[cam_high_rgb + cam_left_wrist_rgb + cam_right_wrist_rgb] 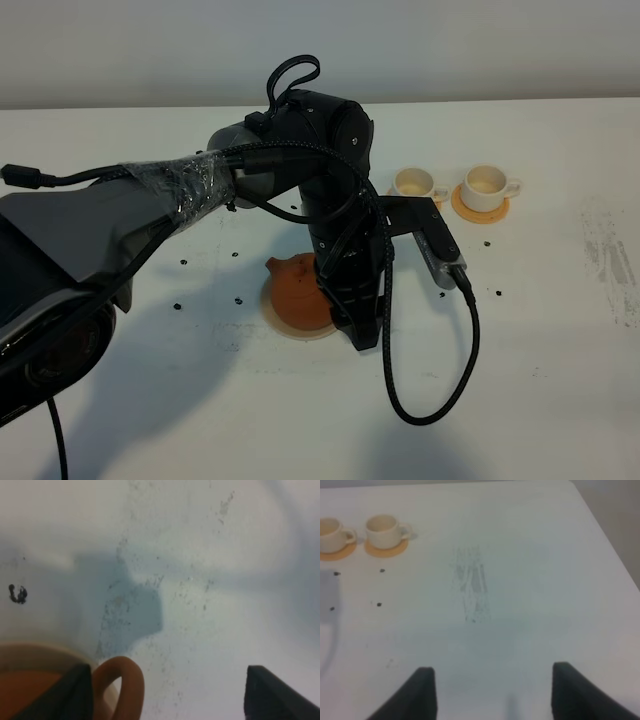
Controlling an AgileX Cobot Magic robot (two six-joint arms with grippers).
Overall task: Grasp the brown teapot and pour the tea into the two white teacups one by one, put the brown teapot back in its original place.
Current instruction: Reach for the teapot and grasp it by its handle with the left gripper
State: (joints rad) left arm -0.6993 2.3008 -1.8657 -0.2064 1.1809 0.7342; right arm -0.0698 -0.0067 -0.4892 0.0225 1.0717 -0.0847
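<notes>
Left end effector (167, 670) spread open around teapot (295, 283) handle | teapot sits on tan coaster (285, 325) | right end effector (492, 670) spread open over table (520, 555) | cups (416, 183) (487, 181) on orange coasters (478, 210)

A white table (560, 400) fills the scene, meeting a plain pale grey wall (450, 50) along its far edge. Grey scuff marks (608, 255) streak the tabletop near its right side, and small black specks (185, 263) dot the middle. Soft overhead light leaves blurred grey shadows on the surface. Beyond the table's far right corner lies a darker grey area.
</notes>
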